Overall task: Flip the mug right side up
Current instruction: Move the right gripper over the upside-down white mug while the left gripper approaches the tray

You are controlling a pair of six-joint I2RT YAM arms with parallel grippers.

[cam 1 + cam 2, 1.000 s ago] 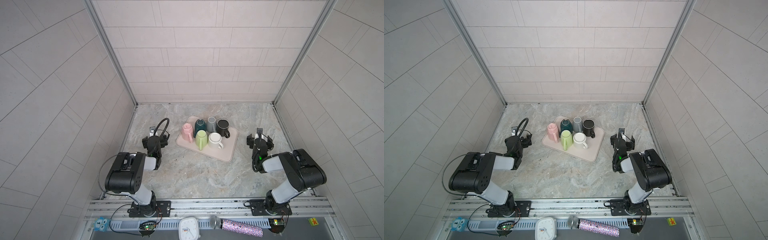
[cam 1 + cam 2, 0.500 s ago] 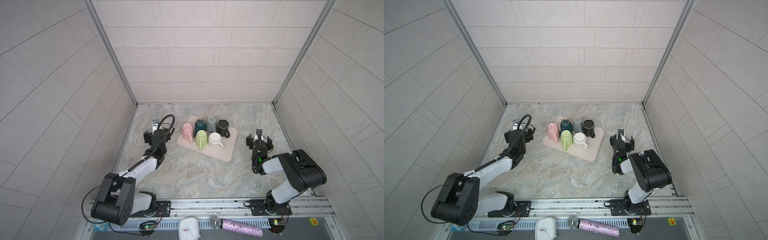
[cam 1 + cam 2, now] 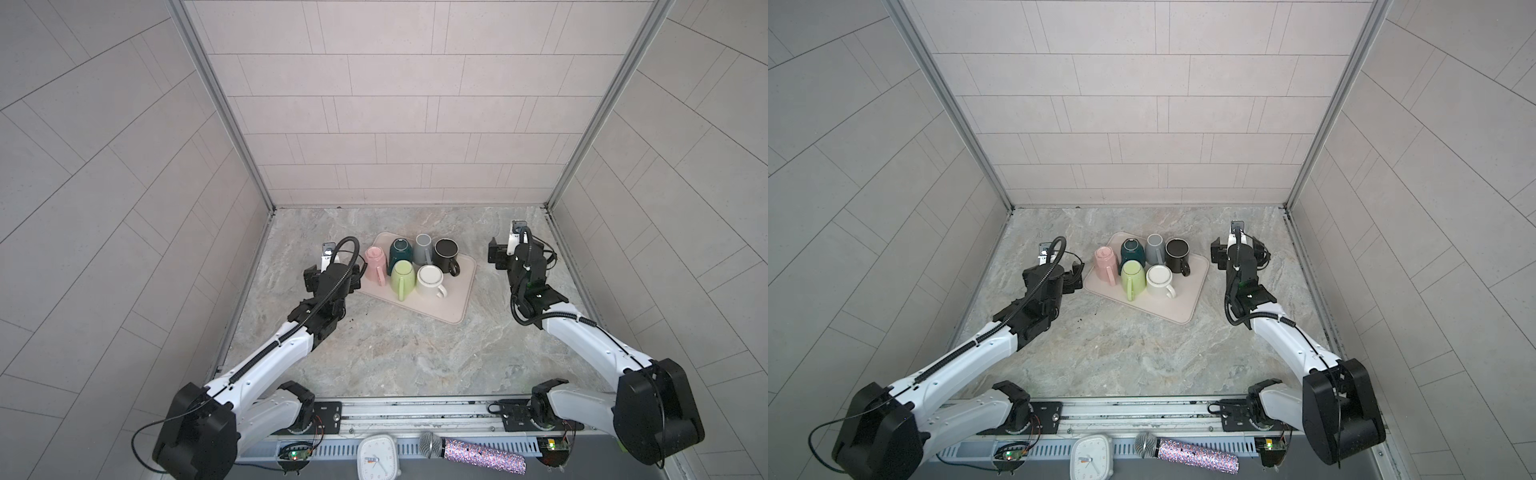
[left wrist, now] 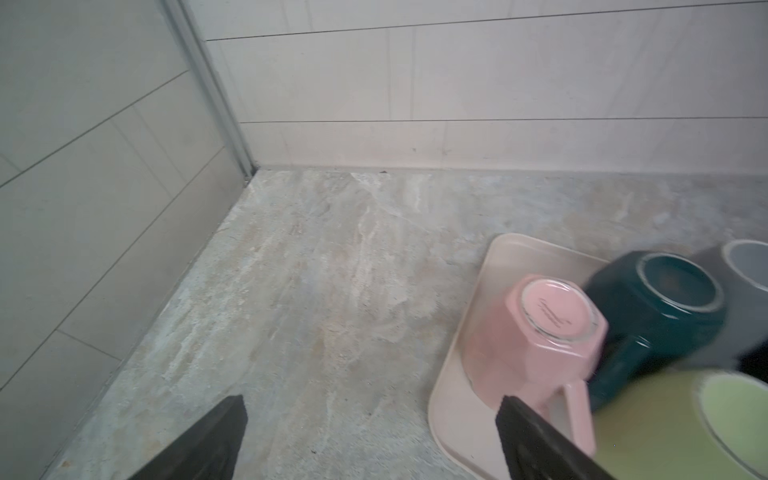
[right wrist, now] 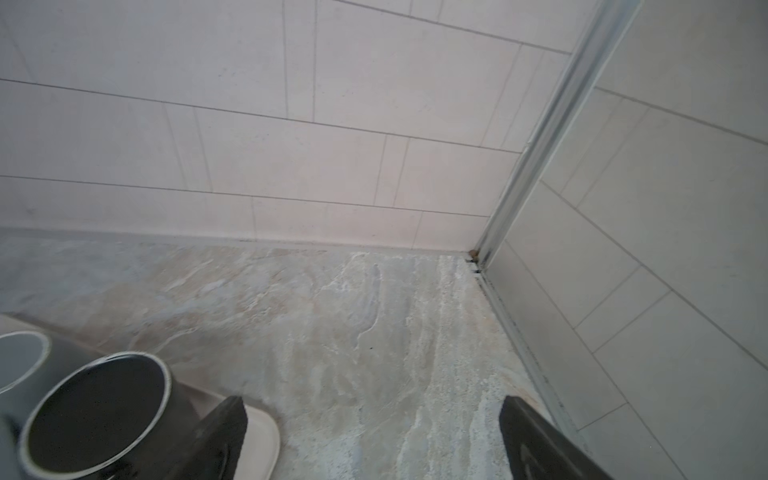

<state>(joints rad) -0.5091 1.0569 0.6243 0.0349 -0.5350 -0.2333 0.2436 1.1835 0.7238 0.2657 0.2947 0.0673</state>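
Where tiled walls [image 3: 374, 104] enclose marbled tabletop [image 3: 395, 353], tray [image 3: 453, 301] holds pink mug [image 3: 375, 261].

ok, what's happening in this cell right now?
Two arms flank a tray of six mugs; nothing is held. The left claw is open beside the pink mug, which sits upside down at the tray's left end. The right claw is open, just right of the tray near the black mug. Pink mug not yet turned.

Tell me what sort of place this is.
Most likely a robot test cell mocked up as a kitchen corner: tile-pattern walls box in a stone-look countertop, a beige tray holds mugs, and two robot arms are mounted on a metal rail at its front edge.
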